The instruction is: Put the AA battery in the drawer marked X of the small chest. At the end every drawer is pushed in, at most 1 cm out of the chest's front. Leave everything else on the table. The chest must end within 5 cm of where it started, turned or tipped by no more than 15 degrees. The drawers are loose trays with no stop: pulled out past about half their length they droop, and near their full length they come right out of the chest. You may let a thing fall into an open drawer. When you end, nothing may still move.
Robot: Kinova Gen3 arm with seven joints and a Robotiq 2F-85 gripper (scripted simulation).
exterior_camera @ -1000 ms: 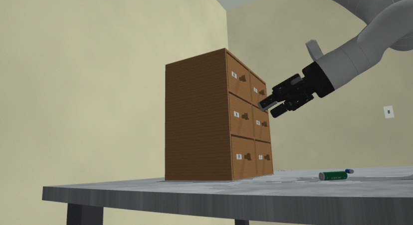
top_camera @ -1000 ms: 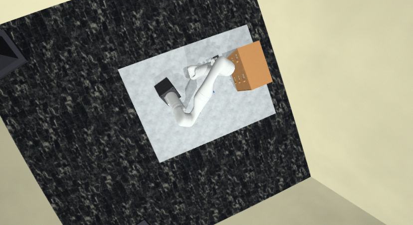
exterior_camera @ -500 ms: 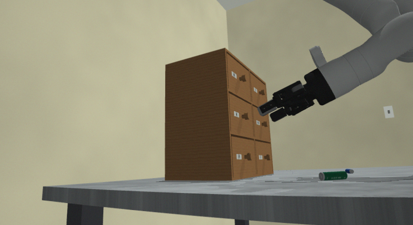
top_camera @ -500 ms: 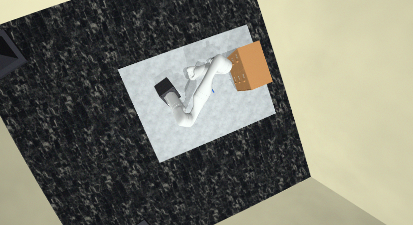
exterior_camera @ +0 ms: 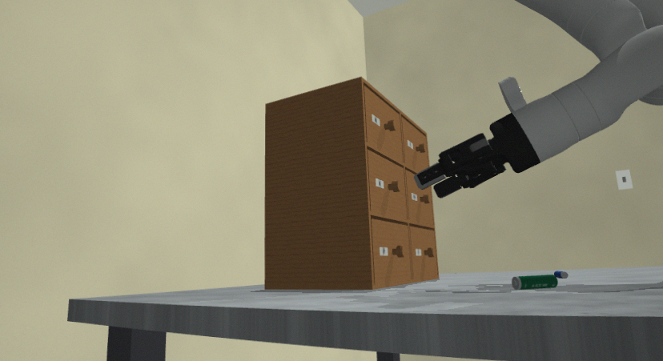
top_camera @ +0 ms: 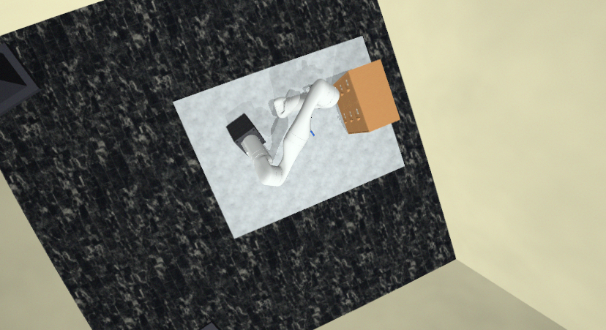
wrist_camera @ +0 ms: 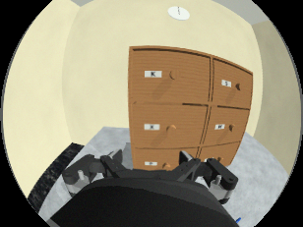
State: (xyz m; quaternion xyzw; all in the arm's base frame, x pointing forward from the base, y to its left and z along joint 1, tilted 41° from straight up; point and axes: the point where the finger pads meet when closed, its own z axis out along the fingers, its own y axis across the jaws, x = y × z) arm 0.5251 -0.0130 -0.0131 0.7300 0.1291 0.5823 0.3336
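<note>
The orange-brown chest [top_camera: 377, 94] [exterior_camera: 315, 186] [wrist_camera: 212, 80] stands upright, its six knobbed drawers all looking pushed in. The left middle drawer [exterior_camera: 383, 166] [wrist_camera: 186, 117] has a small, blurred label that looks like X. My gripper [exterior_camera: 428, 186] [wrist_camera: 151, 157] is open and empty, in the air in front of the chest at about middle-drawer height; the arm mostly hides it in the top view. A green printed cylinder [exterior_camera: 536, 282], like a battery, lies on the table. A smaller-looking blue cylinder [top_camera: 312, 133] [exterior_camera: 560, 274] [wrist_camera: 238, 220] lies farther back. I cannot tell which is the AA battery.
The pale table [top_camera: 339, 158] [exterior_camera: 185, 302] carries the chest near its far short edge. The arm's black base [top_camera: 242, 125] is toward the other end. The white arm [top_camera: 298, 129] reaches over the table and hides part of it in the top view.
</note>
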